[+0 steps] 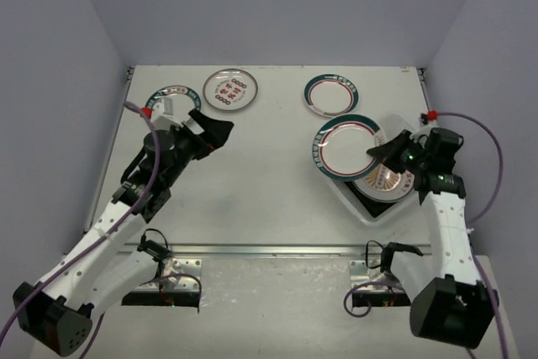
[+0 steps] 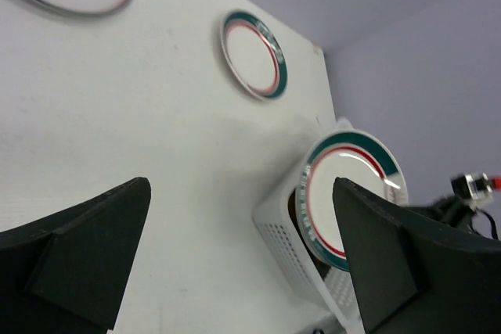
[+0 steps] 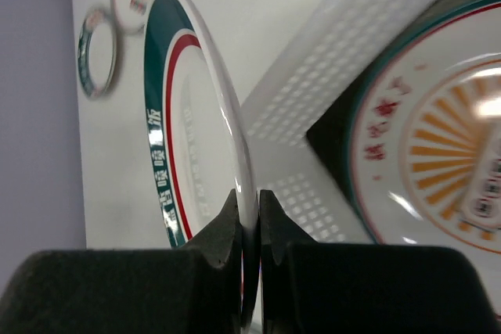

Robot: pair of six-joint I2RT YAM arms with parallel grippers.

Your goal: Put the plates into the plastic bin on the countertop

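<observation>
While right gripper [image 3: 249,202] clamps plate [image 1: 347,145]; tilted, face leftward; over plastic bin [image 2: 280,242]

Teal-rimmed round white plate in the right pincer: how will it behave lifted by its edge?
Probably stiff: the teal-rimmed plate shows no sag though the right pincer pinches only its rim. Glossy glaze: it may slip or pivot. Looks ceramic, so likely breakable.

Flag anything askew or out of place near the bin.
The teal-and-red-rimmed plate stands tilted over the edge of the bin, not flat inside, its rim pinched by the right end effector. Nothing looks spilled or broken.
</observation>
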